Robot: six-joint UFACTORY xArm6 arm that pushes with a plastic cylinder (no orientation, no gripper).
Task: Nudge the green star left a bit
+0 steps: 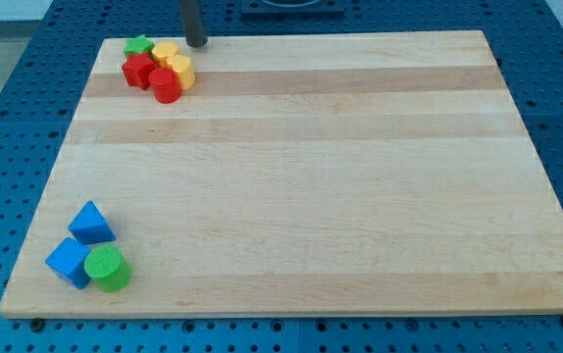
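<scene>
The green star [139,45] is sitting at the far left corner of the board [291,176], touching a red block [138,70] and a yellow block [165,51]. My tip [195,44] is standing bare, touching nothing, just right of that cluster, with the yellow block lying between it and the star.

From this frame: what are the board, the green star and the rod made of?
Board: pale wood, likely matte; grain and plank bands show. Green star: probably moulded or printed plastic; solid even colour, dull sheen. Rod: dark, smooth, maybe metal or plastic, can't tell. My tip sits right of the top-left cluster, apart from the star.
</scene>
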